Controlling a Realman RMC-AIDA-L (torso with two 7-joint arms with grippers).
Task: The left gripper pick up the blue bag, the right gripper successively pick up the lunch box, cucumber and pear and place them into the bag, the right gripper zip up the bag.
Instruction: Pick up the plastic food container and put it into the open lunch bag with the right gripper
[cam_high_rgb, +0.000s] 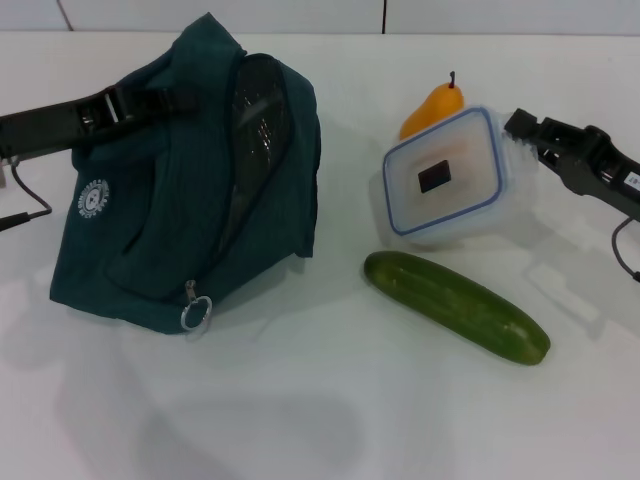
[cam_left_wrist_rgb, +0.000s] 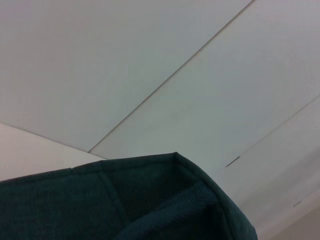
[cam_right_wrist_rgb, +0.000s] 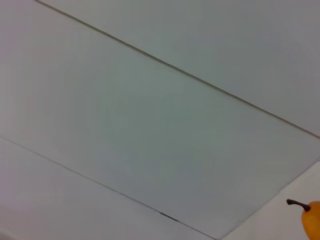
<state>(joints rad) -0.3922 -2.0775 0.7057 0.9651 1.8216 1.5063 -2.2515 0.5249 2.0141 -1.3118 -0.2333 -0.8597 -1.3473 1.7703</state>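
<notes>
1. The bag (cam_high_rgb: 190, 190) is set on the left half of the table (cam_high_rgb: 320, 420), well apart from the other things.
2. The lunch box (cam_high_rgb: 445, 178) is placed on the right half, nearer the far edge than the near one.
3. The pear (cam_high_rgb: 432, 108) is found just behind the lunch box, touching or almost touching it, towards the far edge.
4. The cucumber (cam_high_rgb: 455, 305) is laid in front of the lunch box, slanting towards the near right corner.
5. The left gripper (cam_high_rgb: 110, 105) is seen at the bag's far left top.
6. The right gripper (cam_high_rgb: 530, 130) is held just to the right of the lunch box.
</notes>
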